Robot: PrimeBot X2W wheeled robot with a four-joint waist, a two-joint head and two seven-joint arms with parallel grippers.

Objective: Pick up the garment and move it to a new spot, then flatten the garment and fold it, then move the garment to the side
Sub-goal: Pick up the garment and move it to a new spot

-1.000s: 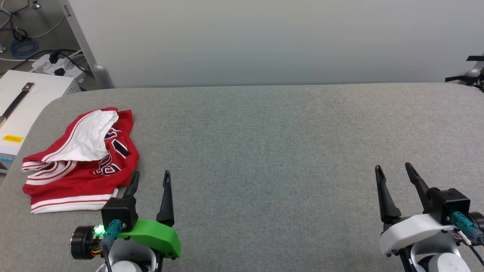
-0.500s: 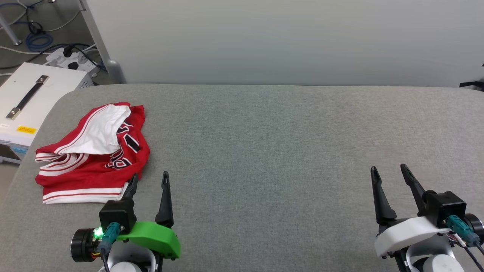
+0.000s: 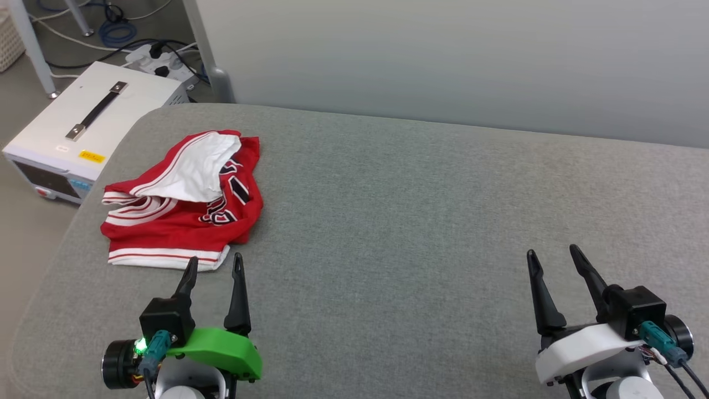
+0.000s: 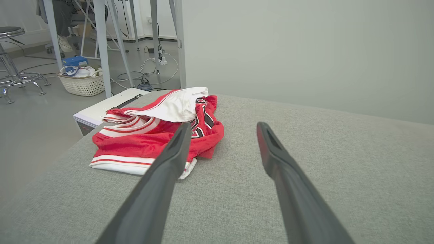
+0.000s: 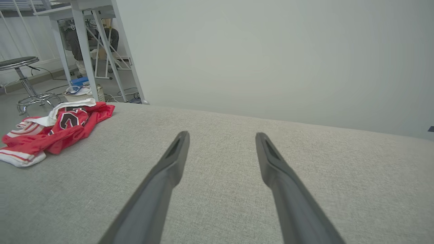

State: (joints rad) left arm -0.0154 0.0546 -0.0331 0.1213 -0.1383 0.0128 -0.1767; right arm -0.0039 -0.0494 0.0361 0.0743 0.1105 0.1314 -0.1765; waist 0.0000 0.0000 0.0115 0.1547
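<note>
My L gripper (image 3: 214, 259) hangs over the near-left part of the grey table (image 3: 388, 221), fingers spread wide, nothing btw them. My R gripper (image 3: 553, 251) is over the table's near-right part, same deal: fingers wide apart, empty.

Just past my L fingertips, on the table's left side, the garment (image 3: 183, 221) lies crumpled. Red body, white sleeve flopped on top, red-white striped trim along its near hem, bits of black lettering showing. The hem sits well below and beyond my L tips; they're not touching it.

Off the table's far-left corner, on the floor, sits a white box (image 3: 83, 127) w/ a black handle, and a power strip (image 3: 155, 55) behind it. A pale wall panel (image 3: 443, 55) runs along the table's far edge.
</note>
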